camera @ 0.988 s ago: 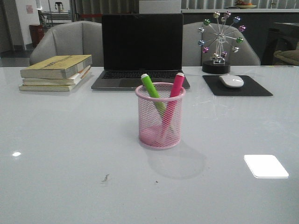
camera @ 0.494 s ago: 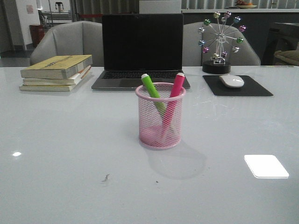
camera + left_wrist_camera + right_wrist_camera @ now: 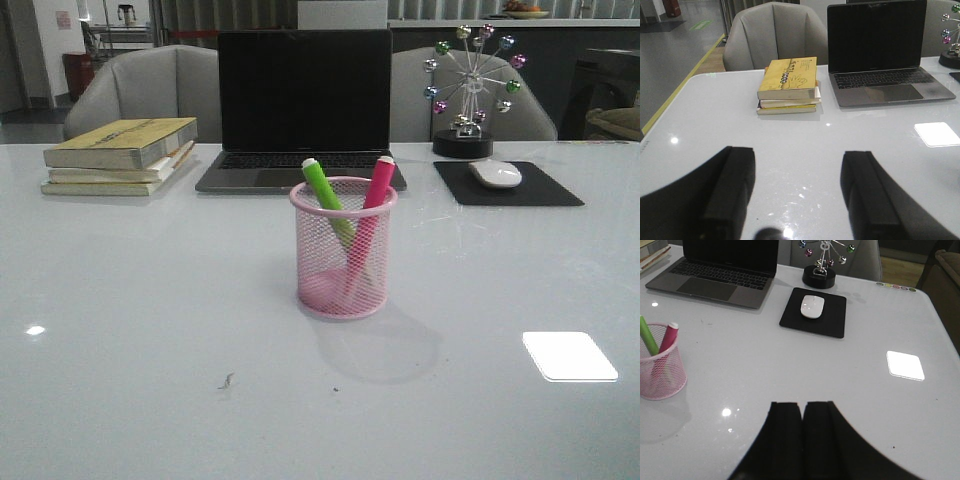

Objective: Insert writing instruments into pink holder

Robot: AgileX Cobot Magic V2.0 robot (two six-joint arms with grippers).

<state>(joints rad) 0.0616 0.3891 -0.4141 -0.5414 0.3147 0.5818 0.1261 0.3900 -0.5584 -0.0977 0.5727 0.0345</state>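
**Two highlighters stand in a pink mesh cup on a glossy white desk**

The pink holder [image 3: 343, 250] stands upright near the middle of the table [image 3: 130, 330], in front of a laptop [image 3: 304, 105] with a dark screen. Inside it, the green highlighter [image 3: 326, 196] leans left and the pink highlighter [image 3: 374, 193] leans right. Their lower halves show only dimly through the mesh, and their tips at the bottom are hard to make out. In the right wrist view the cup is partly cut off by the frame edge.

Neither arm appears in the front view. The left gripper [image 3: 800, 192] has its dark fingers spread wide apart over bare table, holding nothing. The right gripper [image 3: 802, 432] has its fingers pressed together with nothing between them.

The tabletop is pale and reflective, with bright light patches. A stack of books [image 3: 122, 155] lies far left. Far right, a white mouse [image 3: 495, 174] rests on a black mouse pad [image 3: 540, 189], with a Ferris wheel ornament [image 3: 470, 88] behind it. Grey chairs [image 3: 140, 90] stand beyond the table.
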